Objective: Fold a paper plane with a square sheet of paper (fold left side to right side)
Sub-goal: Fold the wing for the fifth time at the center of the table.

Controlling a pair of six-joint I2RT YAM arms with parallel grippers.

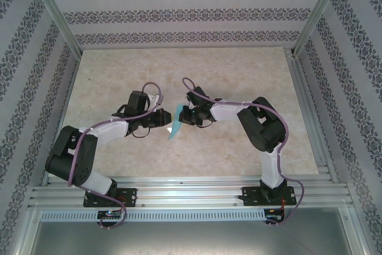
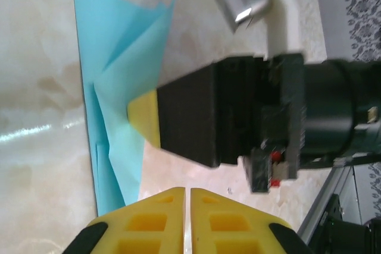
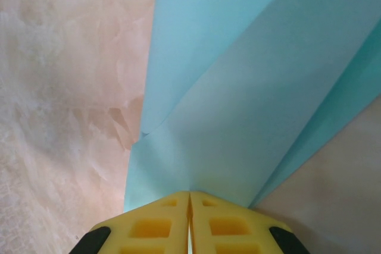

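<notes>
Yellow fingers (image 2: 158,221) of the left gripper (image 2: 185,193) sit closest to the left wrist camera, slightly apart with just a narrow gap between them and nothing held. They hang over the bare tabletop just beside one corner of the cyan paper (image 2: 113,75), apart from it. Across from them, the right gripper (image 3: 189,197) has its own yellow fingertips closed, and these are clamped on the paper: in the right wrist view a raised flap runs straight down into the seam between the two pads, with a soft crease ending at the tips. From the left wrist view one yellow tip of that gripper meets the lifted flap near its middle, while the rest of the paper lies flat on the surface as a narrow folded strip with angled layers showing beneath the flap. Seen from above, the paper sits near the middle of the pale marble-patterned table (image 1: 239,76), a little left of centre, between the two grippers, the left arm reaching in from the left and the right arm from the right. Patterned walls (image 1: 179,13) close the far side and both flanks.
</notes>
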